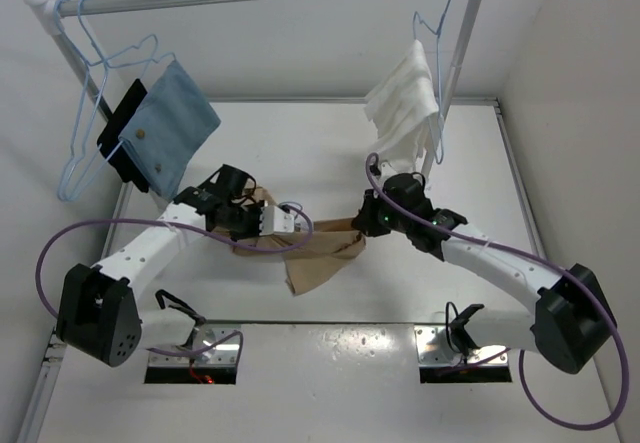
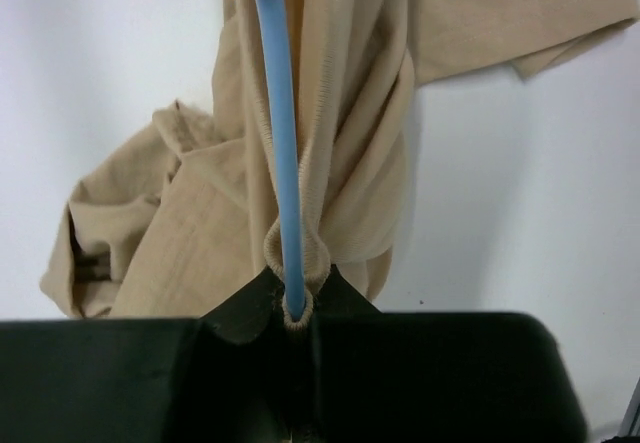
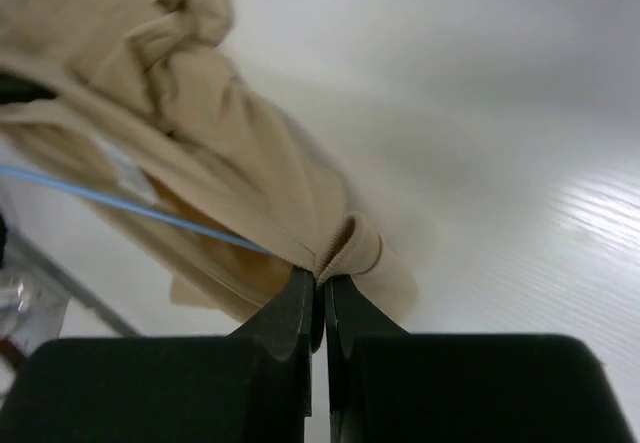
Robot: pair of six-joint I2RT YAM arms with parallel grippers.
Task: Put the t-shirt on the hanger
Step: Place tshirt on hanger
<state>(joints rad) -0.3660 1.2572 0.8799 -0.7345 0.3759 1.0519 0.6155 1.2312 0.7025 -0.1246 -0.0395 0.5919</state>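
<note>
1. Presently, in the top view, the shirt [image 1: 318,255] hangs bunched between the two arms, above the table [image 1: 330,143]. Its loose bulk sags toward 6 o'clock of the line joining the grippers.
2. Left gripper [image 2: 296,308]: jaws closed on the hanger [image 2: 283,153] wire. A ribbed shirt edge is looped round the wire right at the jaw tips.
3. Right gripper [image 3: 320,285]: jaws pressed together on a ribbed fold of shirt. In its wrist view the blue wire comes in from 9 o'clock and meets that fold. We cannot tell whether the wire is pinched there too.
4. Key relation: in the left wrist view the wire runs off toward 12 o'clock, inside the gathered cloth. In the top view that heading is about 3 o'clock, where the right gripper sits. We read the hanger's long axis as 9-to-3, one gripper near each end.
5. Judgement: the cloth is gathered along the wire, not spread over it. The right arm holds the freer ribbed edge, and we expect it to let that edge go while the left arm steadies the wire.
6. Risk: the ribbing pinned at the left jaws may resist sliding.
</note>
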